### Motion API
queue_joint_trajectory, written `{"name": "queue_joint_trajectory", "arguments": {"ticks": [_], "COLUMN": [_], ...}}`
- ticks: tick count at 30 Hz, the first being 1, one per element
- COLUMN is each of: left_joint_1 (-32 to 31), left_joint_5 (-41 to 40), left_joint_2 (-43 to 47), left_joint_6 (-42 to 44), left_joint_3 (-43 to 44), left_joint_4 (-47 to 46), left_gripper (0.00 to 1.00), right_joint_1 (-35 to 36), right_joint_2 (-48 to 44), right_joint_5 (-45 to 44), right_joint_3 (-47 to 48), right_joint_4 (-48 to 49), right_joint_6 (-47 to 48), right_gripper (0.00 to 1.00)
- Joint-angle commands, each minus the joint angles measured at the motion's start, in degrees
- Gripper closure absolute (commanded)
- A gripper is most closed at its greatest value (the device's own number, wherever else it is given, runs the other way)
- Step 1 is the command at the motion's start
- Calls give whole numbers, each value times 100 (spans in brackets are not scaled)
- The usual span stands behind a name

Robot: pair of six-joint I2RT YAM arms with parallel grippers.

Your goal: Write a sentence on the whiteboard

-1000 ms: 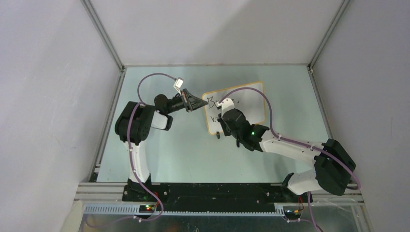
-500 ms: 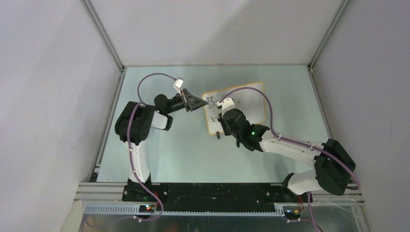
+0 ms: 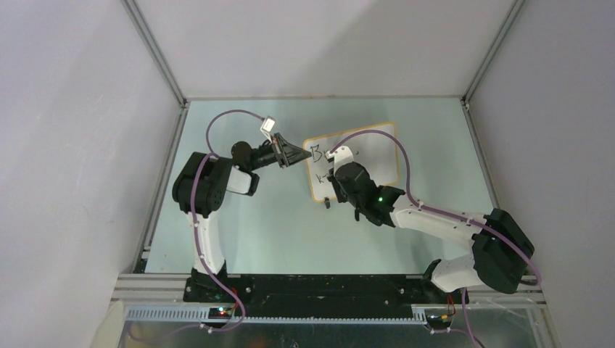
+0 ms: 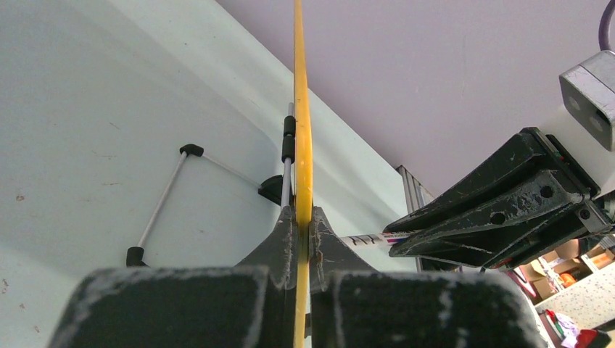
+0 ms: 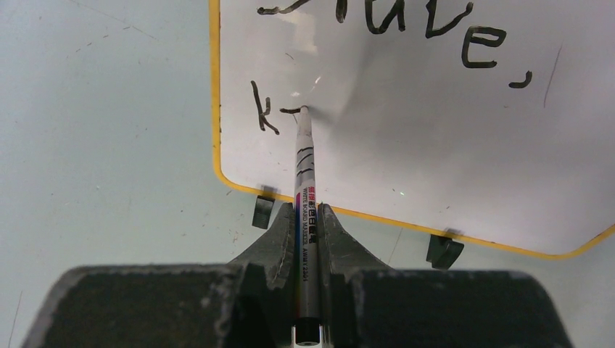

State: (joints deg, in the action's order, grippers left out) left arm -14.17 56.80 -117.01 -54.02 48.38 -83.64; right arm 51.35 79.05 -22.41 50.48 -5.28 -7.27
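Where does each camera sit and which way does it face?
Top external: overhead from the near side, looking down on both arms and the small orange-framed whiteboard.
Left wrist: behind the left pincer, along the board edge it clamps.
Right wrist: behind the right pincer, facing black handwritten lettering past its white marker.
Wrist views share board and marker.

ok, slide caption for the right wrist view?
Right gripper shut on marker, tip at the whiteboard beside the k.
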Motion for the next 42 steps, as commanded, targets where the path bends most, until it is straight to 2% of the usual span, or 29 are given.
{"name": "queue_joint_trajectory", "arguments": {"ticks": [1, 26, 42], "left_joint_1": [-86, -86, -88], "left_joint_5": [226, 232, 220], "left_joint_2": [40, 38, 47], "left_joint_6": [-47, -47, -40], "left_joint_3": [101, 97, 93], "left_joint_4": [-382, -381, -381], "left_gripper": [100, 100, 100], "right_joint_1": [-93, -33, -21], "right_joint_2": [-72, 77, 24], "right_joint_5": [20, 371, -114], "right_joint_3": [125, 259, 254], "right_joint_4": [247, -153, -379], "right_joint_6": [8, 62, 17], "right_gripper": [100, 100, 100]}}
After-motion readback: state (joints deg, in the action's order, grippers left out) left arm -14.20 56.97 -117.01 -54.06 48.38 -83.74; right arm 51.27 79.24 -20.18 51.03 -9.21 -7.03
